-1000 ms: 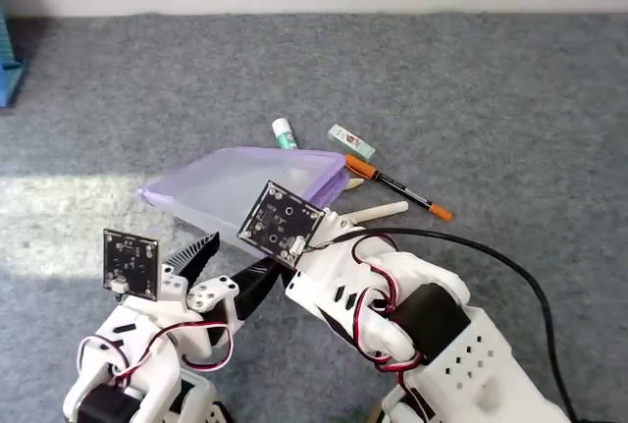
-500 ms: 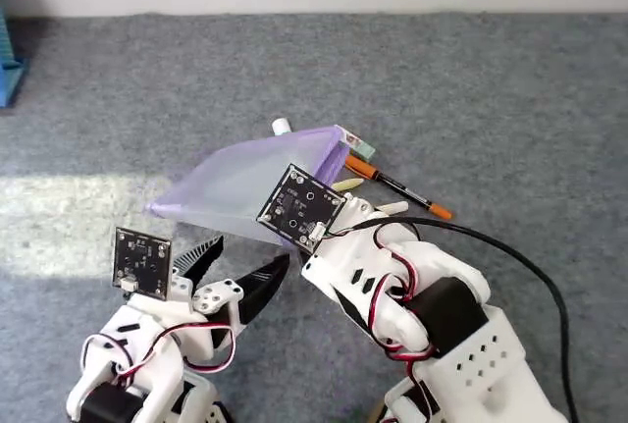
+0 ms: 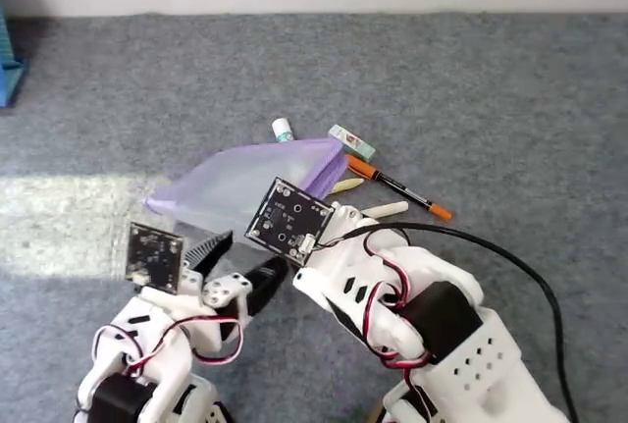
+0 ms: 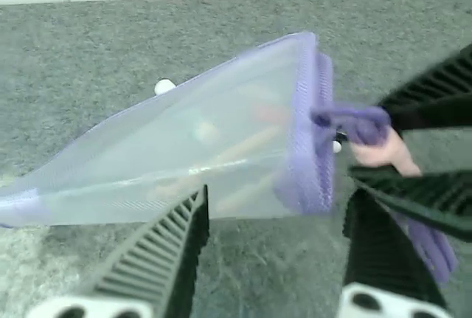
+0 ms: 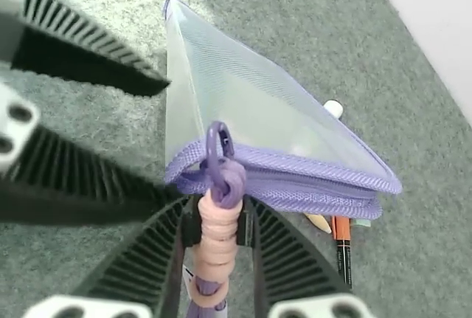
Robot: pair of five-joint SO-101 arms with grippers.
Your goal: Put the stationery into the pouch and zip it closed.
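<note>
The translucent purple pouch (image 3: 240,183) hangs tilted, its far-left corner on the carpet. My right gripper (image 5: 217,223) is shut on the pink beaded zipper pull (image 5: 216,238) at the pouch's (image 5: 258,111) zip end. My left gripper (image 4: 276,204) is open just before the pouch (image 4: 184,141), both fingers short of its near edge. In the high view the left gripper (image 3: 240,258) sits at the pouch's near edge. Beyond the pouch on the carpet lie a glue stick (image 3: 284,130), an eraser (image 3: 350,140), an orange pen (image 3: 397,185) and a cream pen (image 3: 381,211).
Grey carpet covers the table up to a pale wall at the back. A blue object (image 3: 8,70) stands at the far left edge. A black cable (image 3: 530,281) runs from the right arm toward the near right.
The right arm tipped the pouch's zip end up, then lowered it a little. The left arm crept forward and right toward the pouch's near edge.
</note>
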